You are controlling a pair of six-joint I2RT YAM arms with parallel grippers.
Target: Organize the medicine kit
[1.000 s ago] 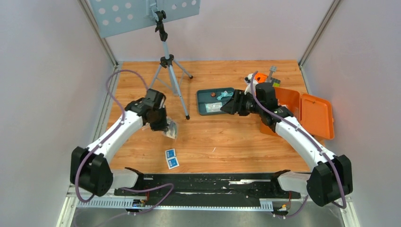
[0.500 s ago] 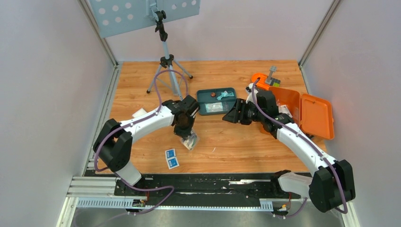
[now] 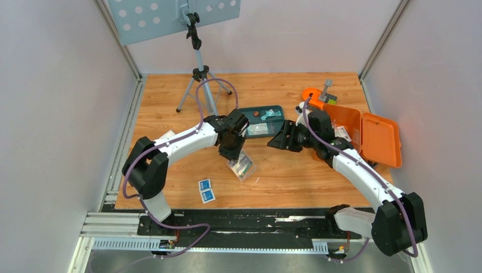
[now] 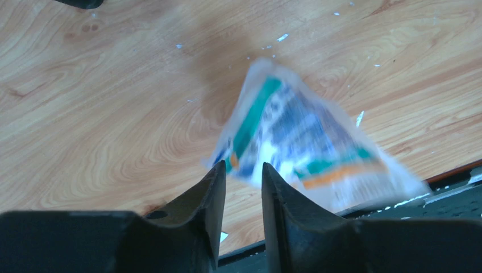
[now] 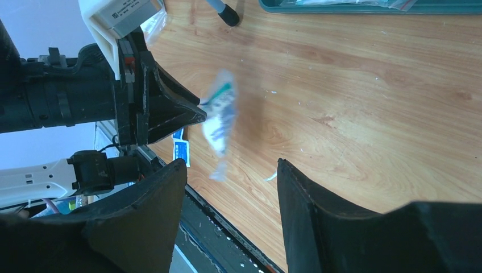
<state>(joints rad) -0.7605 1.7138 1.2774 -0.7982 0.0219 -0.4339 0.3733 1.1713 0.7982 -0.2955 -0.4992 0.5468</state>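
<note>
Medicine kit: one, orange, lying right of the teal tray with its lid swung open. Wood-grain tabletop is enclosed by pale walls; one perforated panel is mounted at the back. One tripod is stood behind and left of the tray. Two blue sachets are laid side by side, in front and left of the tray. One small orange piece is seen behind and right of the tray. One clear printed packet is seen in front of the tray's left end, its corner at the left pincer tips; jaws narrowly parted, grip cannot be told. Right pincer is held partly open, nothing gripped, just right of the tray.
</note>
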